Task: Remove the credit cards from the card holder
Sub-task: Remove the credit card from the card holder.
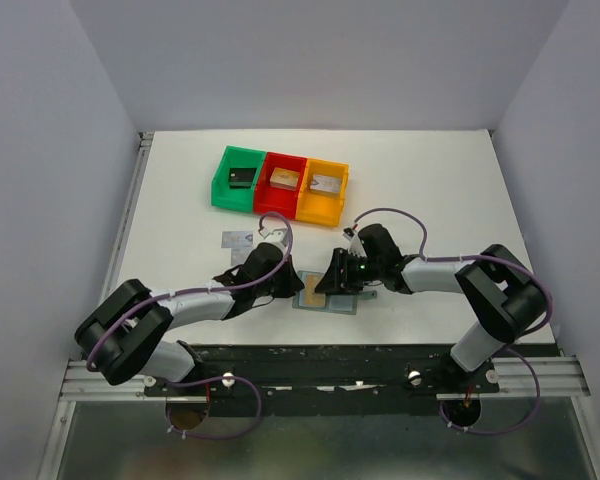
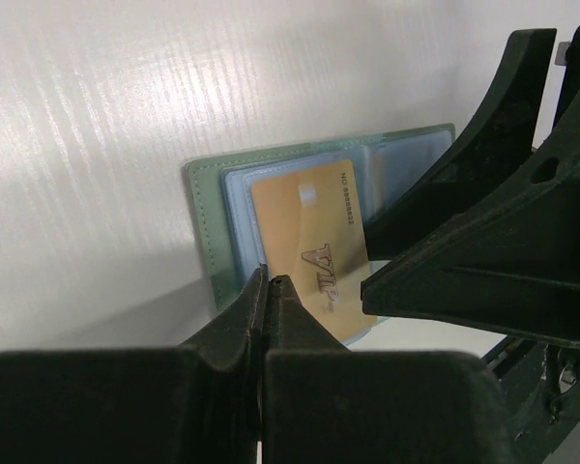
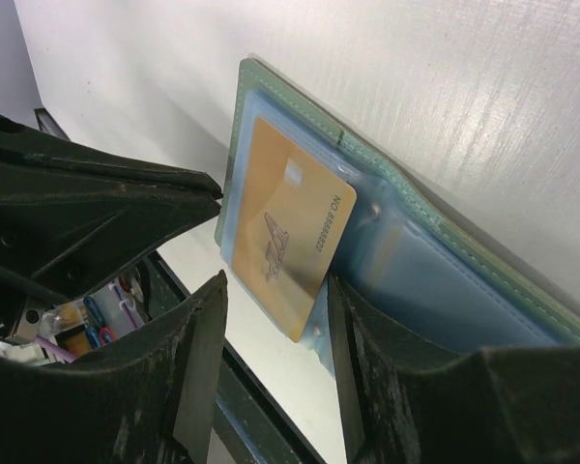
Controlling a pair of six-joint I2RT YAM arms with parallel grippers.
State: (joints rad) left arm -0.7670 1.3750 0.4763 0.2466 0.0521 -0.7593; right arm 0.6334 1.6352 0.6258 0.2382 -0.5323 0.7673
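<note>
**Open holder [image 3: 445, 280] lying flat on the tabletop [image 1: 430, 180], between the two arms and just ahead of their bases.** A gold card [image 3: 285, 232] is lying on the pale blue pocket of the holder's left half, skewed against the holder's edges. It appears partly drawn out, though how much of it is still tucked in cannot be told. You are holding the left fingers [image 2: 282, 304] clenched tip to tip, grasping nothing. Their points are sitting at the card's left edge, where it meets the pocket; whether they are pressing the holder down cannot be told. You are holding the right fingers [image 3: 201, 358] released and partway apart. They are straddling the card's near corner without visibly gripping it. From the right fingers the card is lying straight ahead, its long axis running away from them, so the right arm looks better placed for the draw. The left fingers are crowding the card from the other side, just beside the right ones, and are likely to be the main obstruction to any sideways move. A silver card [image 1: 237, 240] is lying loose on the tabletop beyond the left arm, apart from the holder. Three bins [image 1: 218, 185], green, red and orange, are standing in a row at the far side, side by side, each holding a small item.
</note>
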